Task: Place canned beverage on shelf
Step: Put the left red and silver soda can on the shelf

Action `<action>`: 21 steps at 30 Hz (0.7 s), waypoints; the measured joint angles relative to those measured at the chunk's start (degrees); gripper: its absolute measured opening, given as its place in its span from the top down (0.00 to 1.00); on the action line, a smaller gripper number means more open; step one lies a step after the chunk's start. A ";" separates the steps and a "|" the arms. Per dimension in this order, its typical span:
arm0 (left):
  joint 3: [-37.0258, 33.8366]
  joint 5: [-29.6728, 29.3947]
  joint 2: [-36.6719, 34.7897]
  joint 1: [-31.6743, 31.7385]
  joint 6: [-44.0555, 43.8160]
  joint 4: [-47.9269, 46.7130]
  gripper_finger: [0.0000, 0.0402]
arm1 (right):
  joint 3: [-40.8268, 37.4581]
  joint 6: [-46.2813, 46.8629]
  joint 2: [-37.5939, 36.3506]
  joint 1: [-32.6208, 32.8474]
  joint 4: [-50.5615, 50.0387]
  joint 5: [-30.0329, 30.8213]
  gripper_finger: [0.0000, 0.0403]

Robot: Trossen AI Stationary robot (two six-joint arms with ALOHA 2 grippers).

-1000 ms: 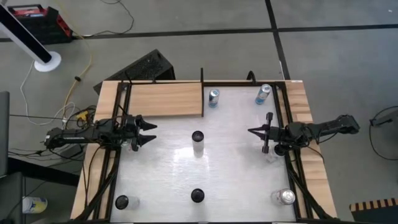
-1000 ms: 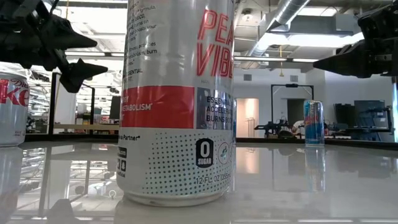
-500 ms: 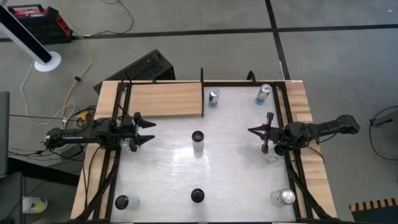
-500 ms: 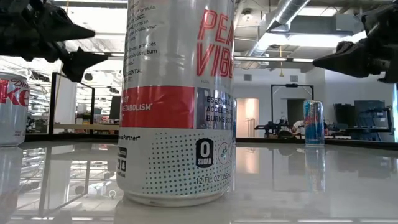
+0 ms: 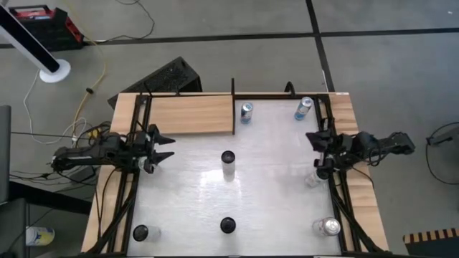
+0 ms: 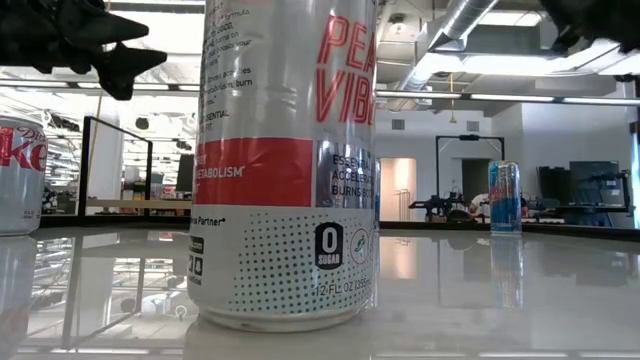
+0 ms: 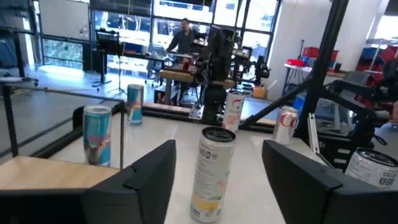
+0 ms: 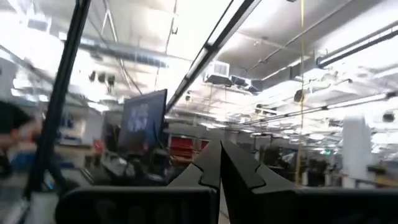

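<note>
My left gripper [image 5: 163, 146] hangs with fingers spread, empty, at the table's [image 5: 272, 208] left edge. A tall can [image 7: 212, 174] stands upright ahead of it at mid-table. The bare shelf [image 5: 191, 115] lies flat in the far left corner. My right gripper [image 5: 313, 137], fingers pressed together, rises at the right edge.

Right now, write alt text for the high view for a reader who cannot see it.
Overhead view of a white table with eight cans standing apart and an empty light-wood shelf at its far left. The left end effector, open, hovers at the left edge; the right end effector, shut, rises by the right edge.
</note>
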 joint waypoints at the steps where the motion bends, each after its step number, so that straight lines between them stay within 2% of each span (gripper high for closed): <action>1: 0.53 -0.47 0.02 0.00 -0.01 -1.09 0.49 | 1.68 1.32 0.58 0.00 -2.50 0.00 0.92; 5: 2.89 -1.29 0.02 0.02 -0.62 -4.91 0.59 | 8.92 4.50 5.95 0.02 -14.65 0.43 0.92; 9: 5.55 -1.60 0.02 0.00 -2.00 -8.59 0.69 | 15.62 6.59 14.63 0.09 -18.37 1.53 0.91; 19: 6.58 4.12 0.44 -0.13 -4.32 -11.47 0.96 | 35.69 6.48 32.95 0.04 -31.88 1.55 0.85; 21: 6.70 4.93 1.01 -0.15 -5.14 -11.63 0.99 | 38.86 6.46 36.30 0.04 -33.96 1.57 0.84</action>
